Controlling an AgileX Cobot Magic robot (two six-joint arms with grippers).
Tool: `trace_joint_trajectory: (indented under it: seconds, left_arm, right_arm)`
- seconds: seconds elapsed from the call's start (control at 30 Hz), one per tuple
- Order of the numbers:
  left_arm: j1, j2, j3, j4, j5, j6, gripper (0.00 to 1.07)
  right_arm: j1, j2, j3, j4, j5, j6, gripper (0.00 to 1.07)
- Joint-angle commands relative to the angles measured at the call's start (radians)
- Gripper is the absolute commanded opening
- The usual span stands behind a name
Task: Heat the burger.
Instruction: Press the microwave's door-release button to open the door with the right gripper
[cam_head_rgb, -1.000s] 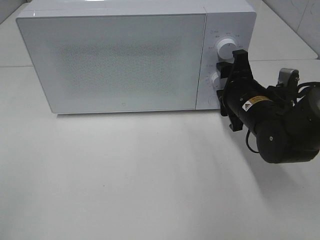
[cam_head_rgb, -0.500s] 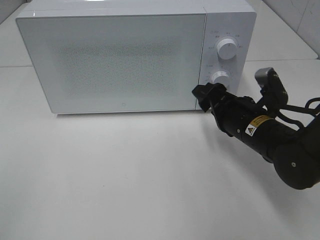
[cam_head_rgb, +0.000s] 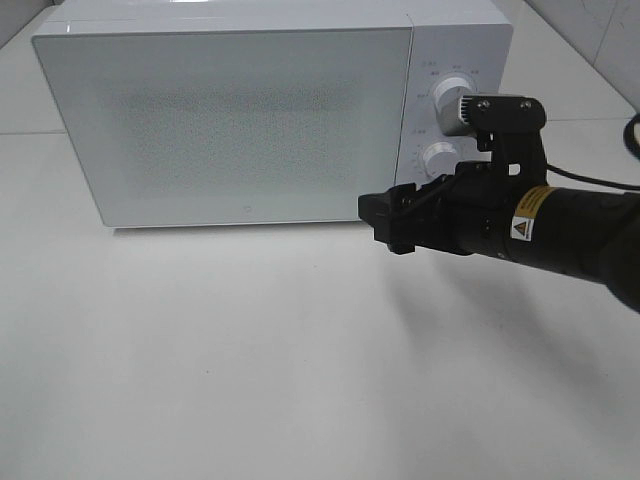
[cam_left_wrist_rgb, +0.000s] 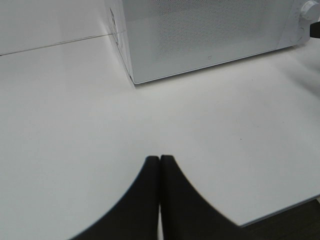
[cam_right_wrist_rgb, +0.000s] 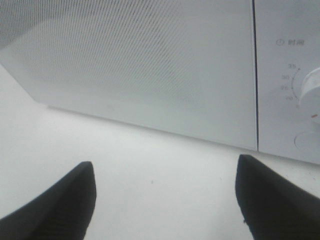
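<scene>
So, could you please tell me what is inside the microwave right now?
The microwave has its door shut; only its speckled white panel shows. Anything inside is hidden behind it.

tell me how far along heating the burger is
Done: hard to say. The microwave door is shut and no burger shows in any view; it may be inside, but the door hides that. In hand: the right gripper hovers open and empty by the door's lower right corner, near the lower knob. The left gripper is shut over the table. Remaining: whether the timer is set cannot be told.
</scene>
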Motion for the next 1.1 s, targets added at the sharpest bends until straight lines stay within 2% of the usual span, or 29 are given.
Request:
trace_joint_trajectory:
  seconds: [0.03,0.07,0.1,0.13,0.17,0.2,0.23,0.27,0.3,0.37,0.57,0.63,0.67,0.7,0.73,0.83,1.03,1.1]
  left_arm:
    - [0.003,-0.019,0.004,-0.009,-0.009,-0.001,0.0]
    - [0.003,-0.019,0.004,-0.009,-0.009,-0.001,0.0]
    - [0.003,-0.019,0.004,-0.009,-0.009,-0.001,0.0]
    - [0.003,-0.019,0.004,-0.009,-0.009,-0.001,0.0]
    - [0.003,-0.019,0.004,-0.009,-0.009,-0.001,0.0]
    - [0.003,-0.019,0.004,-0.009,-0.009,-0.001,0.0]
    - [0.003,-0.019,0.004,-0.009,-0.009,-0.001,0.0]
    - [0.003,-0.019,0.004,-0.009,-0.009,-0.001,0.0]
    - [0.003,-0.019,0.004,-0.009,-0.009,-0.001,0.0]
    - [0.003,-0.019,0.004,-0.009,-0.009,-0.001,0.0]
    - [0.003,-0.019,0.004,-0.009,-0.009,-0.001,0.0]
    - [0.003,-0.019,0.004,-0.009,-0.009,-0.001,0.0]
    - [0.003,-0.019,0.004,-0.009,-0.009,-0.001,0.0]
    - [0.003,-0.019,0.004,-0.009,-0.009,-0.001,0.0]
    - [0.003,-0.019,0.004,-0.009,-0.009,-0.001,0.0]
    - [0.003,-0.019,0.004,-0.009,-0.009,-0.001,0.0]
    - [0.003,-0.019,0.004,-0.009,-0.009,-0.001,0.0]
    - [0.003,-0.019,0.004,-0.009,-0.009,-0.001,0.0]
  right_arm:
    - [0.0,-0.098,-0.09,-0.067,0.369,0.015,0.73]
    - [0.0,-0.115,-0.113,-0.069,0.463,0.027,0.72]
    - [0.0,-0.115,-0.113,-0.069,0.463,0.027,0.72]
    - [0.0,-0.14,-0.173,-0.069,0.651,0.032,0.71]
    - [0.0,-0.147,-0.199,-0.068,0.724,0.032,0.7]
    - [0.0,-0.147,-0.199,-0.068,0.724,0.032,0.7]
    - [0.0,-0.152,-0.258,-0.062,0.883,0.027,0.7]
    - [0.0,-0.152,-0.291,-0.06,0.967,0.019,0.7]
    - [0.0,-0.152,-0.291,-0.06,0.967,0.019,0.7]
    - [0.0,-0.152,-0.39,-0.029,1.195,-0.056,0.7]
    - [-0.013,-0.152,-0.451,0.0,1.305,-0.114,0.7]
    - [-0.078,-0.152,-0.473,0.043,1.34,-0.114,0.7]
    - [-0.078,-0.152,-0.473,0.043,1.34,-0.114,0.7]
    - [-0.136,-0.152,-0.482,0.099,1.37,-0.116,0.7]
    - [-0.136,-0.152,-0.482,0.099,1.37,-0.116,0.7]
    - [-0.262,-0.152,-0.484,0.232,1.46,-0.151,0.7]
    - [-0.315,-0.172,-0.483,0.248,1.543,-0.151,0.7]
    - [-0.326,-0.223,-0.483,0.237,1.571,-0.149,0.7]
